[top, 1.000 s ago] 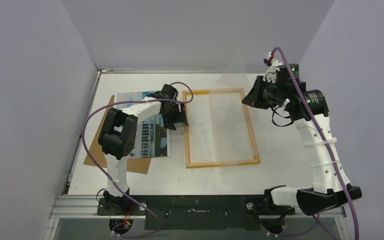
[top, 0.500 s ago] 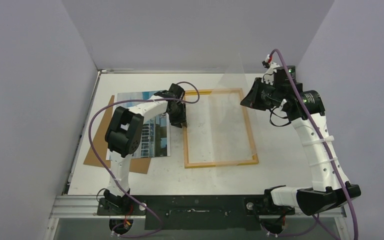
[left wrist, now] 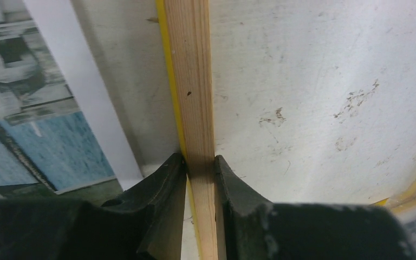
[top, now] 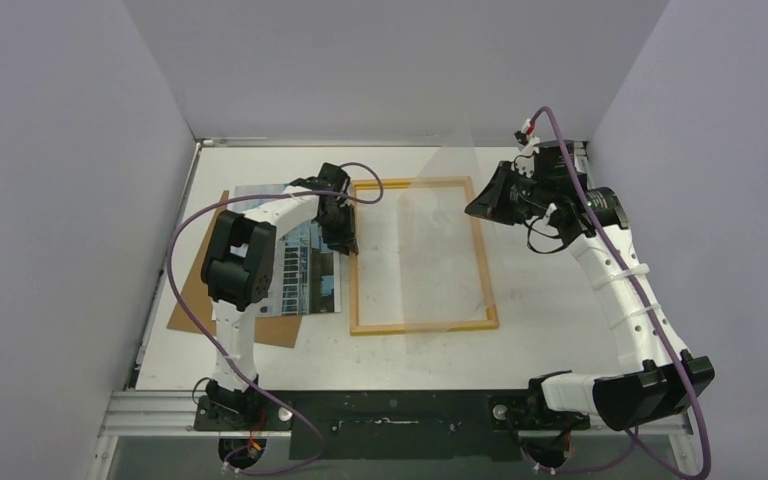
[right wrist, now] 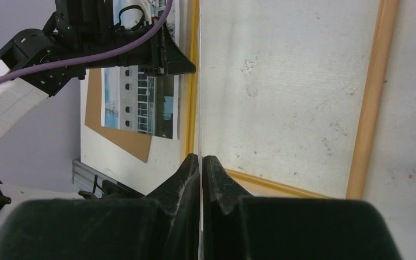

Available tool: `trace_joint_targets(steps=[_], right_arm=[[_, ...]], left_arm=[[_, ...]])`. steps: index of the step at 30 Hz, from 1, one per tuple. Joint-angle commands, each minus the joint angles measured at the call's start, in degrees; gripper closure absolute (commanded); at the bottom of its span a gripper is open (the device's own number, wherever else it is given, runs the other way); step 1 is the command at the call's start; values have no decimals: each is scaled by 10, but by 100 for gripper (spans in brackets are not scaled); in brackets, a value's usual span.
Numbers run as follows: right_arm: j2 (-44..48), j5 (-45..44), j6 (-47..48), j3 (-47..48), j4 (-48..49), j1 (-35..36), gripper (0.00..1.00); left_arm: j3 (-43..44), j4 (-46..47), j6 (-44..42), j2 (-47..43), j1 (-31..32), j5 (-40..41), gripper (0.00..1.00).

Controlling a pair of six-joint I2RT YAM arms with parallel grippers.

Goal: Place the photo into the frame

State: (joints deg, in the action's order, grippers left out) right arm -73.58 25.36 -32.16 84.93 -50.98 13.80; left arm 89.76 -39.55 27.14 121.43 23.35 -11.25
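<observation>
The frame (top: 422, 327) lies wood side up in the middle of the table. My left gripper (top: 345, 240) is shut on its left rail, seen close in the left wrist view (left wrist: 192, 97) with the jaws (left wrist: 200, 162) pinching the wood. The photo (top: 305, 275) lies face up just left of the frame and also shows in the left wrist view (left wrist: 43, 108). My right gripper (top: 475, 208) is shut on a clear thin sheet (top: 450, 170), held tilted above the frame; its edge shows between the right jaws (right wrist: 201, 160).
A brown backing board (top: 188, 300) lies under the photo at the left. Grey walls close in the table on the left, back and right. The metal rail with the arm bases (top: 390, 410) runs along the near edge.
The frame has slid left toward the photo with my left gripper on it. My right gripper with the clear sheet has also moved left.
</observation>
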Motion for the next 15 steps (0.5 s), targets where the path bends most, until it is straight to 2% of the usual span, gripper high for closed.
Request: trace_joint_targets(steps=[1,7,9,12,15], right_arm=[[21,27,-43,-23,93,-3,100],[29,26,-82,-67,171,-2,100],[27,26,-93,-76,189,0,100],[19,30,-102,-79,208,2,100],[14,36,-110,-80,236,2,100]], left_arm=[[-14,-12,-15,-22,-25,-36,87],[-38,12,-1,-40,-41,-59,85],[-38,9,-3,-42,-50,-74,77],[-37,16,-3,-60,-65,-112,58],[-30,26,9,-91,-84,-148,46]])
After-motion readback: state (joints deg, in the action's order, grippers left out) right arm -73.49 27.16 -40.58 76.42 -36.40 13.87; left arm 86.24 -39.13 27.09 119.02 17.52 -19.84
